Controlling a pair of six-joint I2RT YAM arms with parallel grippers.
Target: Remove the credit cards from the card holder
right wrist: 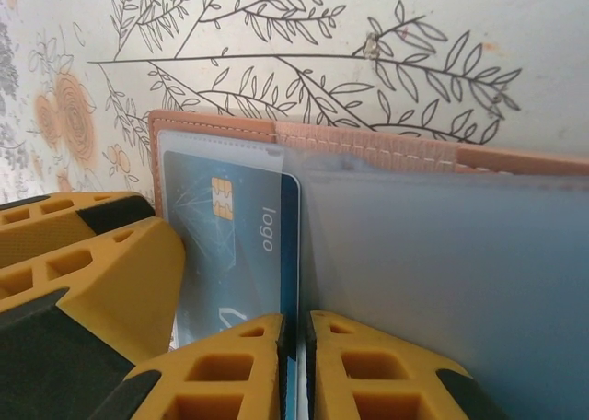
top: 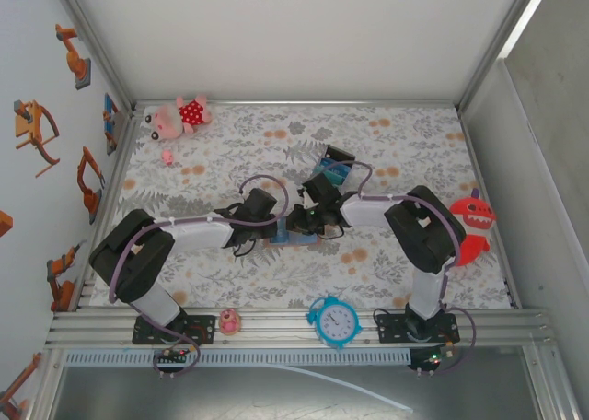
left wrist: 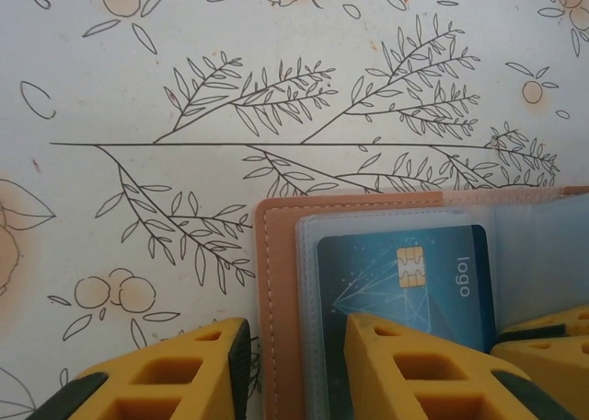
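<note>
Your right gripper [right wrist: 294,323] looks slightly open at the card [right wrist: 235,245] edge, while your left gripper [left wrist: 296,326] gapes open over the card holder [left wrist: 276,291]. Card's stiff but slick, sleeve's [right wrist: 442,282] floppy.

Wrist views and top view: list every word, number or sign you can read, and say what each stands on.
"logo": printed on the blue credit card, which sits in a clear pocket of the card holder.
Dial numerals on the blue alarm clock: too small to read.
No other text can be made out.
</note>
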